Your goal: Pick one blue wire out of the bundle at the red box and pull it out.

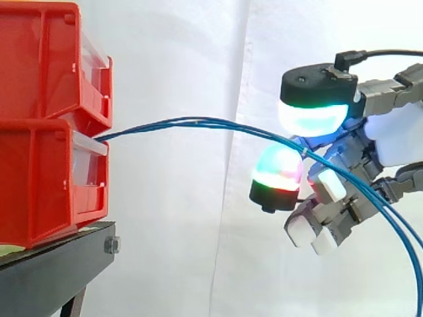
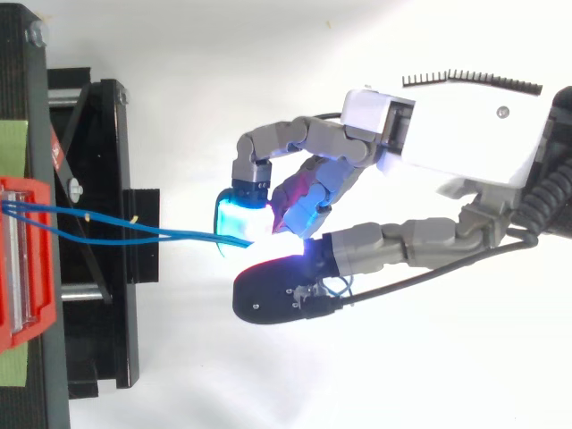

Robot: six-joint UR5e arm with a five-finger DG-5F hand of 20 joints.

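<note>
You have the blue wires [image 1: 198, 122] running from the front of the lower red bin [image 1: 33, 185], at the black stand's [image 1: 53, 264] edge, out to the hand [image 2: 465, 125]. Its fingers are curled, with the glowing pads [image 1: 310, 115] seemingly pinching the strands; whether one or several, I can't tell. Expect light, limp, slippery wire, so pinch it squarely between the pads, well clear of the bin.

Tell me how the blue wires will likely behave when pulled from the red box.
Probably floppy: past the hand the blue wires droop downward. Likely light and thin, so they may slip between the pads. They run bunched, so neighbours could drag along.
</note>
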